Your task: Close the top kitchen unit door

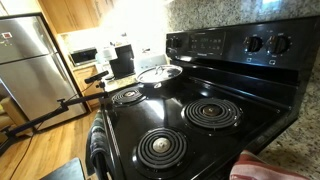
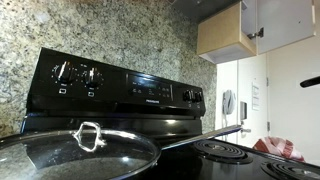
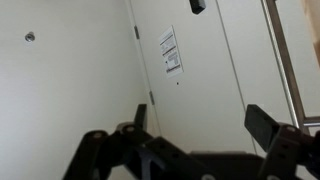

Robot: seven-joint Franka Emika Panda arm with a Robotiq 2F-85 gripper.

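Observation:
A honey-brown wooden upper cabinet (image 2: 224, 36) hangs above the stove at the top right of an exterior view. Beside it a pale, glare-washed panel (image 2: 288, 22) with a small dark fitting at its edge looks like the top kitchen unit door standing open; I cannot tell for sure. In the wrist view my gripper (image 3: 200, 115) is open and empty, its two dark fingers spread in front of a white wall and a white room door (image 3: 190, 90) with a notice on it. A tan strip (image 3: 311, 20) shows at the far right edge.
A black electric stove (image 1: 185, 115) with coil burners fills both exterior views. A steel pan with a glass lid (image 2: 75, 150) sits on it. A stainless-steel fridge (image 1: 28, 60) stands at the left, with more wooden cabinets (image 1: 70, 12) above. A red cloth (image 2: 280, 148) lies nearby.

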